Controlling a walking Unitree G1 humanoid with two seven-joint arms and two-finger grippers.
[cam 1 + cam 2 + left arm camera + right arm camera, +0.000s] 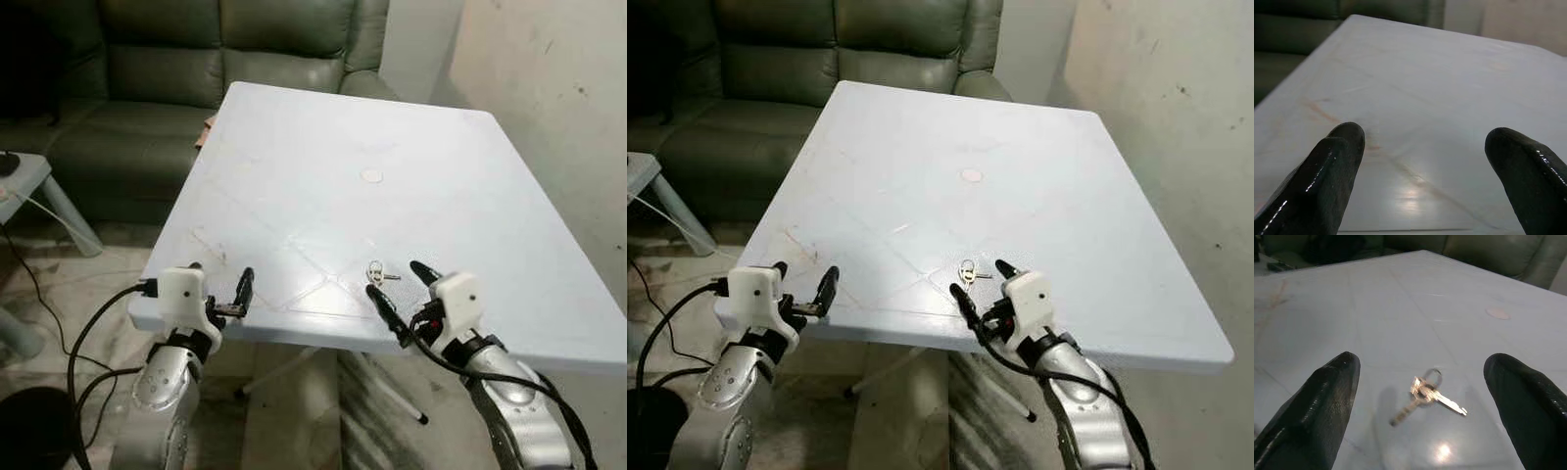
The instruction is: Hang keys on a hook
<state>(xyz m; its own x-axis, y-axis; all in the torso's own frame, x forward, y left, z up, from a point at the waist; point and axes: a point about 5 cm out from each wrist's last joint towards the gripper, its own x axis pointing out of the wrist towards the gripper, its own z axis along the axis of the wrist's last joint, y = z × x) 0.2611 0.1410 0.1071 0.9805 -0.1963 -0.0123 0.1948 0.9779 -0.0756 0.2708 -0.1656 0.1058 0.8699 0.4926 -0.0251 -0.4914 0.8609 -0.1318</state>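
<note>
Right wrist view: right gripper (pixel 1422 406) wide apart, empty, keys (pixel 1426 395) on table (pixel 1376 308) between fingertips

Left gripper (pixel 219 284), right gripper (pixel 400 289): both raised forward, fingers spread.

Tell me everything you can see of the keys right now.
The keys are a small bunch of silvery metal: at least two slim keys on a thin round ring, blades splayed apart. They lie flat and loose on the white table near its front edge, nothing touching them but the tabletop. The right hand hangs open just short of them, a finger on each side of their line. No hook can be seen.
</note>
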